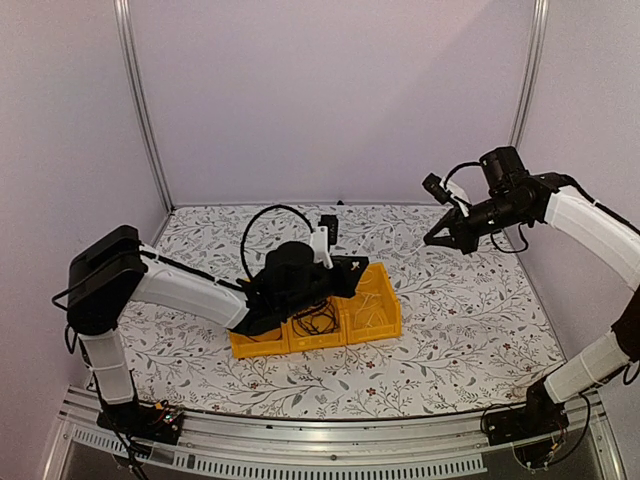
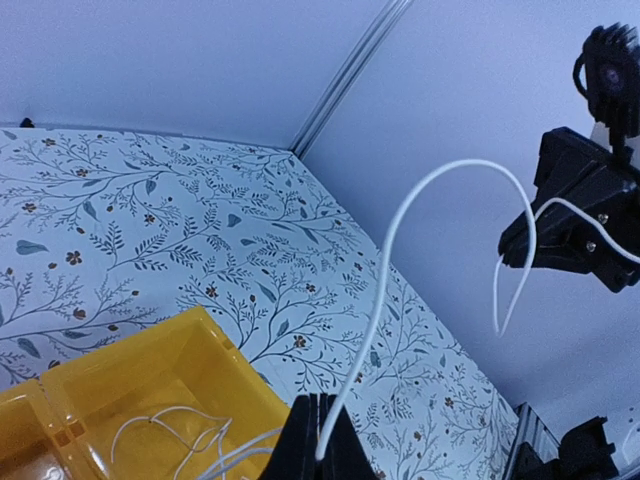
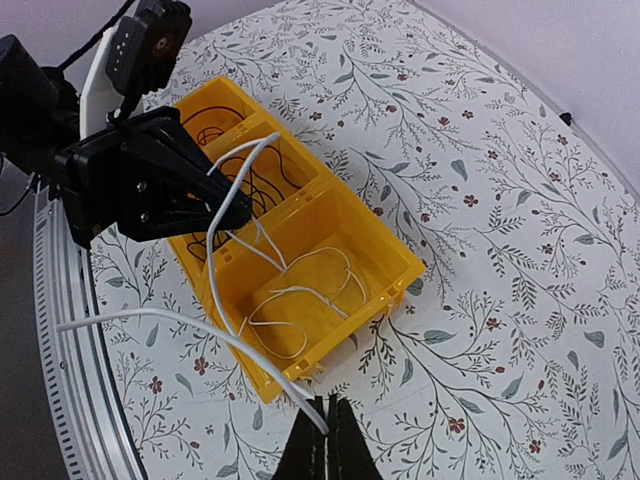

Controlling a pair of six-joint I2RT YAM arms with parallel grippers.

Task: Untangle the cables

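A thin white cable (image 2: pixel 385 262) arcs through the air between my two grippers. My left gripper (image 2: pixel 325 452) is shut on it partway along, just above the yellow bin's right end (image 1: pixel 345 277). My right gripper (image 3: pixel 328 432) is shut on the same cable (image 3: pixel 190 325), raised high at the right (image 1: pixel 441 238), with a short tail hanging below it. More white cables (image 3: pixel 300 285) lie looped in the right compartment of the yellow bin (image 1: pixel 385 325). Black cables (image 1: pixel 315 320) lie tangled in the middle compartment. Red and green cables do not show.
The three-compartment yellow bin (image 3: pixel 400 262) stands mid-table on the floral cloth. The left arm's black hose (image 1: pixel 262 215) loops up behind the bin. Pale walls and metal posts close in the back and sides.
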